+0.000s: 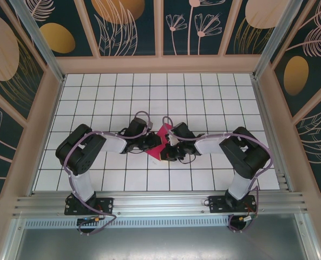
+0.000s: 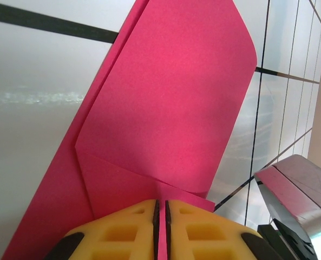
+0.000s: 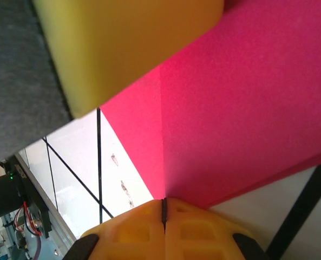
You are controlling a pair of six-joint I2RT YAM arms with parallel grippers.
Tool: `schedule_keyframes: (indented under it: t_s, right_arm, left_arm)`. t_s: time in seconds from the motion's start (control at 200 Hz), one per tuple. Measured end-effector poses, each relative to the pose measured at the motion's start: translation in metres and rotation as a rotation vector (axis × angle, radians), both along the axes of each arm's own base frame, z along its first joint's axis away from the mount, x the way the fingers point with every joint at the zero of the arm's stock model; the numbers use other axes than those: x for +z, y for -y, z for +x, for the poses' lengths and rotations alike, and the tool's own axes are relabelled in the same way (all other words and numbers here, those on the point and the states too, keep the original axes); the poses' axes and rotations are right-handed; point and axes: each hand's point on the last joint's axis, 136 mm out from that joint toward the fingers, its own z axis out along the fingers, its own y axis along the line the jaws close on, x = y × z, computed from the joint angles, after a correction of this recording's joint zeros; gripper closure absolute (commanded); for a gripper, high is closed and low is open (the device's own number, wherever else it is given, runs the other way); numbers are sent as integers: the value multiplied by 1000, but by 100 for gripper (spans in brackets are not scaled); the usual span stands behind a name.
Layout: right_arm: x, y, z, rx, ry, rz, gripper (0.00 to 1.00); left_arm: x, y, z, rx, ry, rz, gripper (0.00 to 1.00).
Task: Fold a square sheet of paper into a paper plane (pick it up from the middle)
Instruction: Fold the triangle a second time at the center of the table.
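The square sheet of paper (image 1: pixel 161 135) is magenta-red and creased into a smaller layered shape, lying on the tiles between the two arms at mid-table. In the left wrist view the paper (image 2: pixel 171 97) shows a long panel with a rounded far corner and a diagonal fold near the fingers. My left gripper (image 2: pixel 161 203) is slightly open at the paper. My right gripper (image 3: pixel 163 201) is shut on a folded ridge of the paper (image 3: pixel 247 108). A yellow finger (image 3: pixel 128 43) of the left gripper sits close above it.
White floor tiles (image 1: pixel 203 97) with black lines lie under the paper. Patterned walls and wooden posts (image 1: pixel 52 81) fence the table on three sides. A metal rail (image 1: pixel 160 203) runs along the near edge by the arm bases.
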Motion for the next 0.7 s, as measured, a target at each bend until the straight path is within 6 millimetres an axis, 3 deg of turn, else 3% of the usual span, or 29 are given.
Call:
schedule_keyframes:
  t_s: [0.23, 0.455, 0.701]
  right_arm:
    - [17, -2, 2, -7, 28, 32, 95]
    - [-5, -3, -4, -8, -20, -7, 94]
    - [-3, -3, 0, -16, -8, -21, 88]
  left_arm:
    - [0, 0, 0, -2, 1, 2, 84]
    - [0, 0, 1, -4, 5, 7, 84]
    - [1, 0, 2, -5, 8, 12, 80]
